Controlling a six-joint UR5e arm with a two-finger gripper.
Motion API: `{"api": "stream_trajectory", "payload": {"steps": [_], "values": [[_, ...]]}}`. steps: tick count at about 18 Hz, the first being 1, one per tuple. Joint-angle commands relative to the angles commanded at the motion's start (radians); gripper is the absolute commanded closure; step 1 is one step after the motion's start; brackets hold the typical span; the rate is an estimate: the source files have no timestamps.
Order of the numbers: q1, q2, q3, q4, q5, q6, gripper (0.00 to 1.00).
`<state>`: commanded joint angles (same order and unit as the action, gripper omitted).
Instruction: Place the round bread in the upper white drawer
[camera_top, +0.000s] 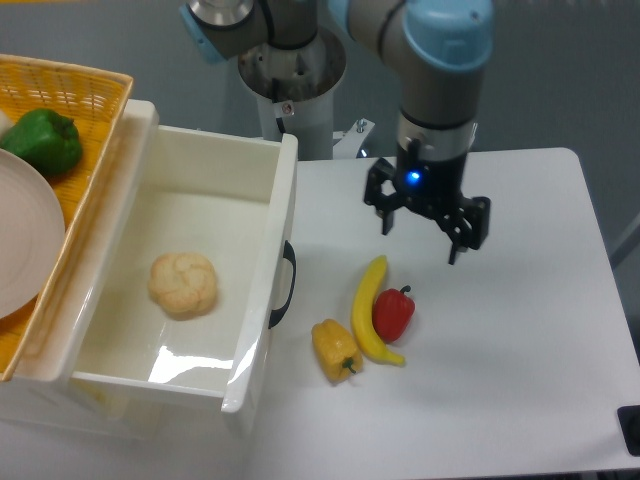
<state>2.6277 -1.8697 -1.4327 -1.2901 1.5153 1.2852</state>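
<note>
The round bread (183, 284), pale cream with a lumpy top, lies on the floor of the upper white drawer (262, 270), near its middle. The drawer is pulled open, with its black handle (285, 285) facing the table. My gripper (421, 238) hangs above the white table to the right of the drawer, well apart from the bread. Its fingers are spread open and hold nothing.
A yellow bell pepper (336, 350), a banana (370, 310) and a red pepper (393, 313) lie together on the table below the gripper. A yellow woven basket (92, 90) at the left holds a green pepper (43, 141) and a white plate (25, 240).
</note>
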Motion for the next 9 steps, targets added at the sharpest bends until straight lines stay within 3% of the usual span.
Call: {"api": "stream_trajectory", "payload": {"steps": [2, 9], "values": [[0.006, -0.041, 0.008, 0.006, 0.049, 0.049, 0.00], [0.012, -0.154, 0.044, 0.028, 0.054, 0.085, 0.00]]}}
